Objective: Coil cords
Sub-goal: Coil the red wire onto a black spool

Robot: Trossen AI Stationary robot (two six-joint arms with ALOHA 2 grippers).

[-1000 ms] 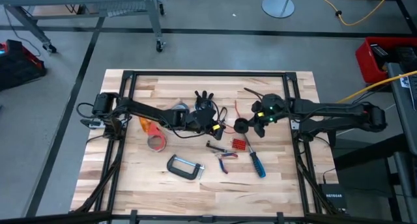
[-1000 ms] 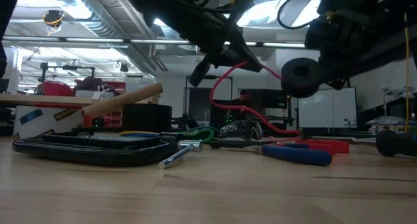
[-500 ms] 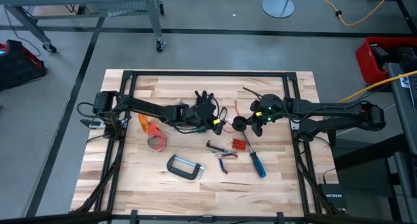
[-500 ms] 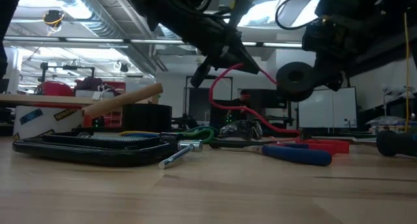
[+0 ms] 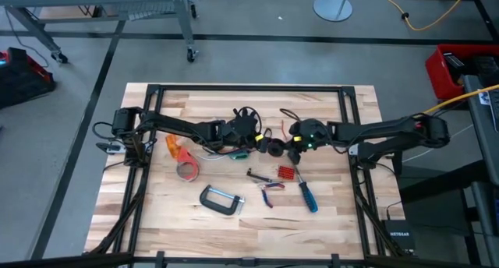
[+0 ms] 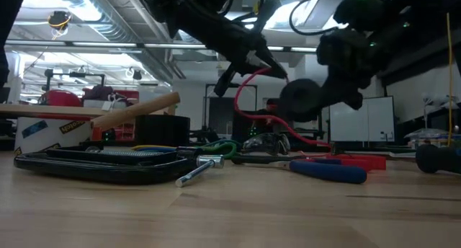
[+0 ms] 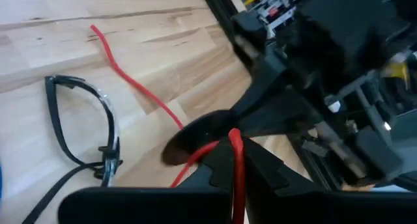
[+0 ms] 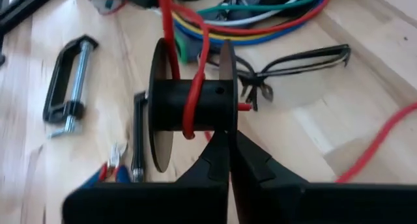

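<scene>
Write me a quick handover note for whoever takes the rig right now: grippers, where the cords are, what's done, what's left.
Left gripper: shut on the red cord, raised over mid-table.
Right gripper: shut on the black spool, raised beside the left gripper.
Done: the red cord loops once over the spool's core; its free end trails across the table.
Left: most of the red cord is unwound. The other cords, green, white, yellow and blue, lie bunched by the safety glasses, untouched.
</scene>
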